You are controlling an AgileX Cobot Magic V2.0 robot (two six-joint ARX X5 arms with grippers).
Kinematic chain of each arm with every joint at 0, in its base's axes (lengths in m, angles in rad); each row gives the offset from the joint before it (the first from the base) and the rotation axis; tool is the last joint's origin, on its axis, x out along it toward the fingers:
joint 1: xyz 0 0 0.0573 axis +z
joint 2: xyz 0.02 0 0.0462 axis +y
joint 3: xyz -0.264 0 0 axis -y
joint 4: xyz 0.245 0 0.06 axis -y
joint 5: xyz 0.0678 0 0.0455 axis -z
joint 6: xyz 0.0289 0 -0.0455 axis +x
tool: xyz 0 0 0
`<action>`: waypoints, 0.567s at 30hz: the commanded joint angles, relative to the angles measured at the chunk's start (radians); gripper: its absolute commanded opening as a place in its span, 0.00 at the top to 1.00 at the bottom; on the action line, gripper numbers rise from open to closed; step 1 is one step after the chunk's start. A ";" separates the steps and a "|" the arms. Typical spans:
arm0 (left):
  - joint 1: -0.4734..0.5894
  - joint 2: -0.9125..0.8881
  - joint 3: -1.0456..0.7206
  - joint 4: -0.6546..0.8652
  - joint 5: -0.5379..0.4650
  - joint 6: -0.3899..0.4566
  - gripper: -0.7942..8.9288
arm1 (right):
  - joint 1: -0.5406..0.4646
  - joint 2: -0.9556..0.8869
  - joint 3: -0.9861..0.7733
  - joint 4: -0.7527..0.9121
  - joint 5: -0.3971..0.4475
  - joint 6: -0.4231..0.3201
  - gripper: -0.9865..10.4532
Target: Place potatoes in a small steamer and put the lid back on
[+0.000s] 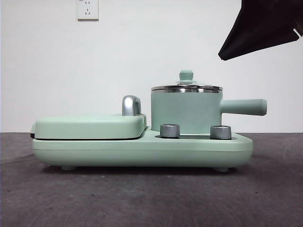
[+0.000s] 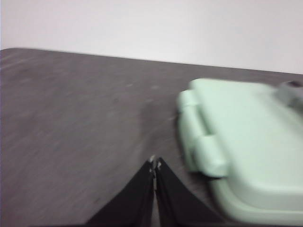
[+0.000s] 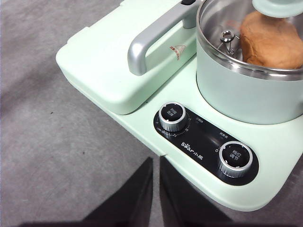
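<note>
Right hand nearly closed, empty, above table beside dials.

Even, bright light — the left wrist view is smeared with blur, the others sharp.

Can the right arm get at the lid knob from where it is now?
Probably yes. The right gripper hangs above the dials, jaws shut, and nothing stands over the lid or its knob on the small steamer.
</note>
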 commanded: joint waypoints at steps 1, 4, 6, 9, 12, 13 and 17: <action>0.039 -0.064 -0.049 0.004 0.000 0.006 0.91 | 0.008 0.003 0.017 0.010 0.000 0.006 0.90; 0.072 -0.122 -0.101 0.008 0.000 0.006 0.91 | 0.008 0.003 0.017 0.010 0.000 0.006 0.90; 0.090 -0.164 -0.136 0.008 0.000 0.006 0.91 | 0.008 0.003 0.017 0.010 0.000 0.006 0.90; 0.099 -0.183 -0.164 -0.006 0.000 0.005 0.91 | 0.007 0.003 0.017 0.010 0.000 0.006 0.90; 0.099 -0.183 -0.164 -0.016 0.001 0.001 0.91 | 0.008 0.003 0.017 0.010 0.000 0.006 0.90; 0.098 -0.183 -0.164 -0.011 0.001 -0.001 0.91 | 0.007 0.003 0.017 0.010 0.000 0.006 0.90; 0.098 -0.181 -0.164 -0.010 0.000 -0.002 0.91 | 0.007 0.003 0.017 0.010 0.000 0.006 0.90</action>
